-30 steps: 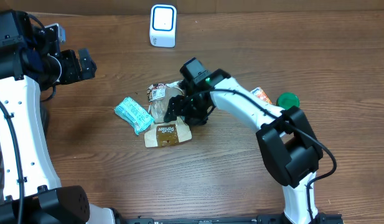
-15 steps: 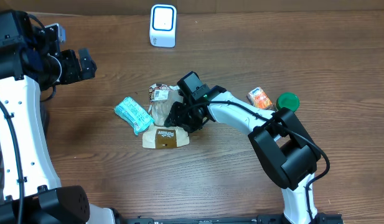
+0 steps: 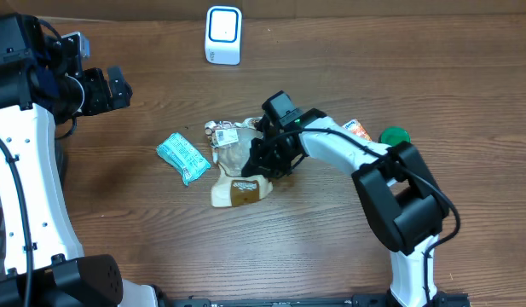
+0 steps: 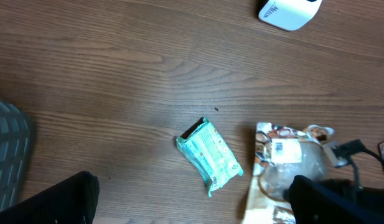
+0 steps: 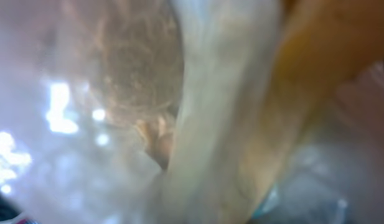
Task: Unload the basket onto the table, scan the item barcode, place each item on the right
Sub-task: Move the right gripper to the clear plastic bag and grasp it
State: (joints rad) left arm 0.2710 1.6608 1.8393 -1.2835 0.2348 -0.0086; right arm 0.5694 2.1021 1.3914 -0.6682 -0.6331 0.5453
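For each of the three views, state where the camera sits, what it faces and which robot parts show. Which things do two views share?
Overhead: above the table, looking straight down; left arm and right arm show.
Left wrist: on the left arm, looking down at the teal packet and white scanner; its own dark jaw shows bottom left.
Right wrist: pressed against the clear snack bag, blurred; no robot part clearly shows.
Shared: overhead and left wrist both show packet, scanner, bag.

- The scanner (image 3: pixel 223 34) stands at the far edge of the table (image 3: pixel 331 247), behind everything else
- The bagged pastry (image 3: pixel 230 158) lies mid-table, the sealed packet (image 3: pixel 182 158) just to its left
- The small carton (image 3: pixel 358 130) and round lid (image 3: pixel 395 136) lie side by side to its right, lid outermost
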